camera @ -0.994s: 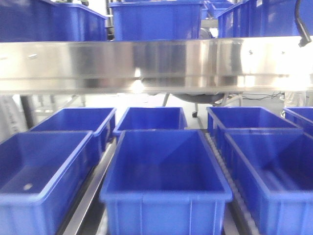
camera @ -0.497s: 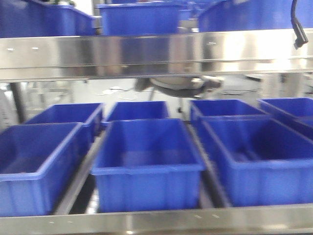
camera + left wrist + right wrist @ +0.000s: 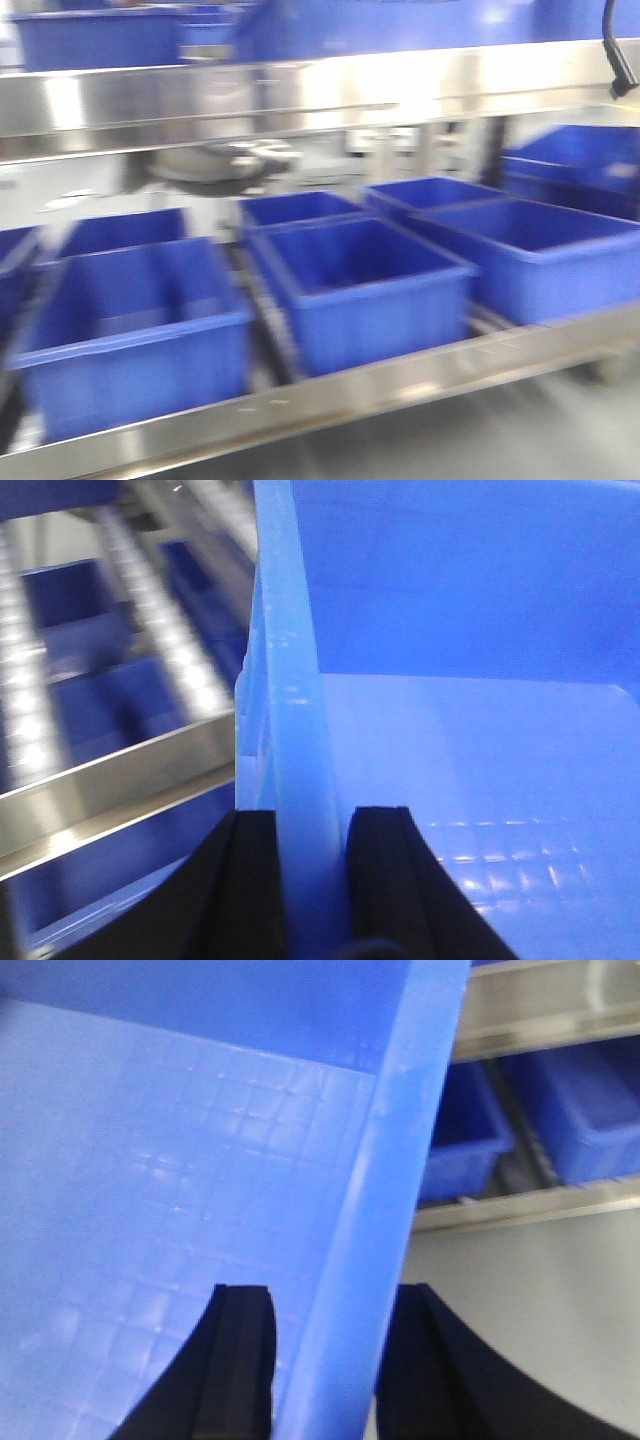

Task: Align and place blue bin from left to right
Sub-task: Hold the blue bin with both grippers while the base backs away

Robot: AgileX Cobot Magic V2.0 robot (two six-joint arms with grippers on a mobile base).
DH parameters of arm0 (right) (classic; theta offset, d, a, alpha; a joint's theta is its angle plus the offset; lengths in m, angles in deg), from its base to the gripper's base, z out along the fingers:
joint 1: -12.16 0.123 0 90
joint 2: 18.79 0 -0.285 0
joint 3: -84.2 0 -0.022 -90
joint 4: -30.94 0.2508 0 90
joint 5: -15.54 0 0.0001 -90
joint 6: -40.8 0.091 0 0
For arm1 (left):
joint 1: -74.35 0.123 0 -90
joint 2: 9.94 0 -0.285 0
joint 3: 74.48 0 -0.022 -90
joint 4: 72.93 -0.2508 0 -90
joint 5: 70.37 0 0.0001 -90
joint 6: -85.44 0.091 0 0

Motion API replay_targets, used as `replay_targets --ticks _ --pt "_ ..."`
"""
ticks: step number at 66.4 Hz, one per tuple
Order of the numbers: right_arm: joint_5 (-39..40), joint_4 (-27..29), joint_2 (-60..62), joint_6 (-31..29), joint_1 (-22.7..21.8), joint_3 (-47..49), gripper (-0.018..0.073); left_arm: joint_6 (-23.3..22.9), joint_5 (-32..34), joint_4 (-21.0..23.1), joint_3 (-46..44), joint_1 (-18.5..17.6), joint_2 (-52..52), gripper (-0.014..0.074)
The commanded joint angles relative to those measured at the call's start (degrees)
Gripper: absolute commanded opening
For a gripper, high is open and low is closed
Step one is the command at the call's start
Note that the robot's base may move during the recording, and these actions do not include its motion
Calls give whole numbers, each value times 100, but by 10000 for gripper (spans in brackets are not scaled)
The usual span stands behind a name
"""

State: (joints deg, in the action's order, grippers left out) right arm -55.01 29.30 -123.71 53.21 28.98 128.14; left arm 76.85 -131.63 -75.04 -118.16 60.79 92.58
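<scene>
I hold the blue bin (image 3: 480, 730) between both arms. In the left wrist view my left gripper (image 3: 312, 820) is shut on the bin's thick left rim, one black finger outside the wall and one inside. The right wrist view shows my right gripper (image 3: 335, 1305) shut on the opposite rim of the blue bin (image 3: 180, 1160), whose grid-patterned floor shows to the left. The front view shows neither the held bin nor a gripper.
A steel rack fills the front view, blurred, with other blue bins (image 3: 360, 280) (image 3: 130, 320) (image 3: 530, 250) behind its front rail (image 3: 330, 395) and under an upper shelf (image 3: 300, 95). Grey floor (image 3: 520, 430) shows lower right. Rack rails (image 3: 180, 650) run left of the held bin.
The front view has pulled back from the rack and swung right: the bins look smaller and have slid left, and the front rail and the floor have come into view.
</scene>
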Motion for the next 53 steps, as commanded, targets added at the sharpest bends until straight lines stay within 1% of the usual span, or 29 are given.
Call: replay_targets --ticks 1,53 --pt "366 -233 102 103 -24 87 -69 80 406 126 -101 -39 -173 -111" --pt "366 -233 102 103 -24 87 -69 80 406 126 -101 -39 -173 -111"
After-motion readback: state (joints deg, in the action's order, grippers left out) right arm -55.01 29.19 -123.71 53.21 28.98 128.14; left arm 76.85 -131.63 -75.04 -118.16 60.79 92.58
